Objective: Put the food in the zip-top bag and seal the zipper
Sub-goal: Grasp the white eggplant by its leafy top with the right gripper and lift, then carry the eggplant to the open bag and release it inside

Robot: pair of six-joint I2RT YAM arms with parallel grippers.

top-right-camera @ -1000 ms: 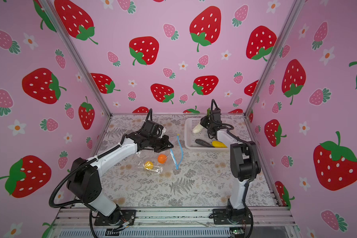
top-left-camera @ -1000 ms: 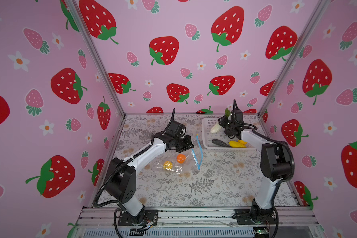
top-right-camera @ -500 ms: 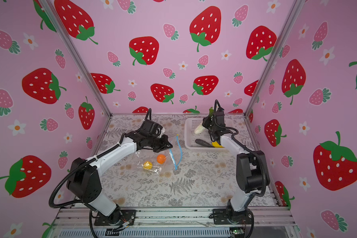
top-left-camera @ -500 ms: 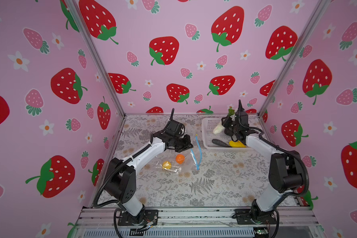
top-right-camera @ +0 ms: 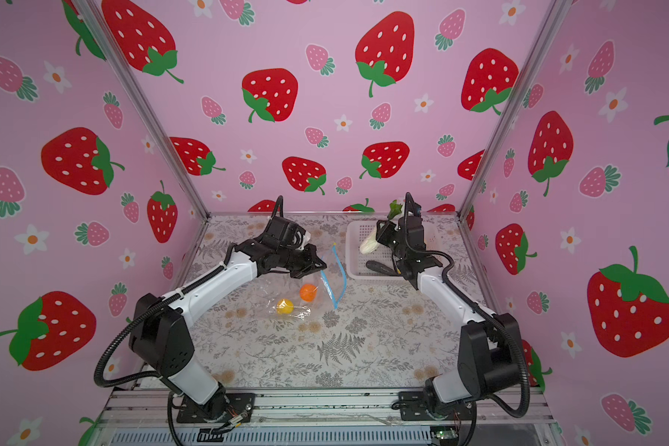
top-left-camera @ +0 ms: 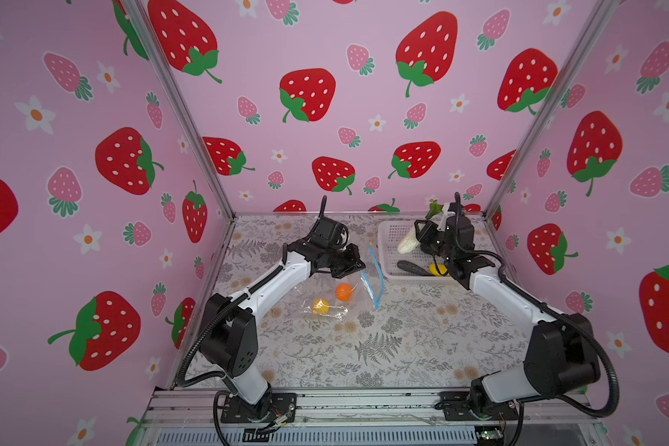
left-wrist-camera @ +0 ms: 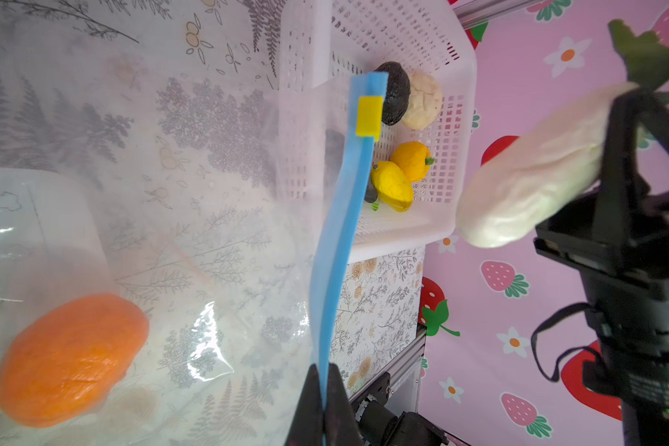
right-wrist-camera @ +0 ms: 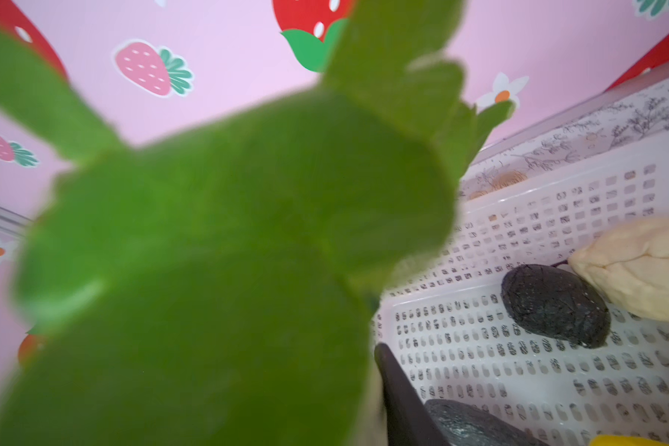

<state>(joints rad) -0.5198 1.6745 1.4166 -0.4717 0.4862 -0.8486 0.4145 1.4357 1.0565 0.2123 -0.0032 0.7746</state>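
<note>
**A:** What does your left wrist view show that both top views hide?

**B:** A beige food (left-wrist-camera: 423, 102) and a black food (left-wrist-camera: 396, 92) in the basket (left-wrist-camera: 402, 239).

**A:** Your tools?

**B:** Your left tool (left-wrist-camera: 324, 372) is pinched tight on the blue zipper (left-wrist-camera: 344, 216) of the bag (left-wrist-camera: 209, 193) on the counter (top-left-camera: 402, 347). Your right tool (top-left-camera: 421, 233) grips a white veggie (top-left-camera: 405, 245) over the basket.

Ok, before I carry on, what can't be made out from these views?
- Right wrist view: blurred green leaves fill the left and middle of the frame, hiding the right gripper's jaws on the white radish.
- Left wrist view: the left gripper pinching the zipper is cut off by the bottom edge.
- Both top views: the right arm covers part of the basket, hiding whatever lies beneath.
- Both top views: the zip-top bag's mouth is too small to judge.
</note>
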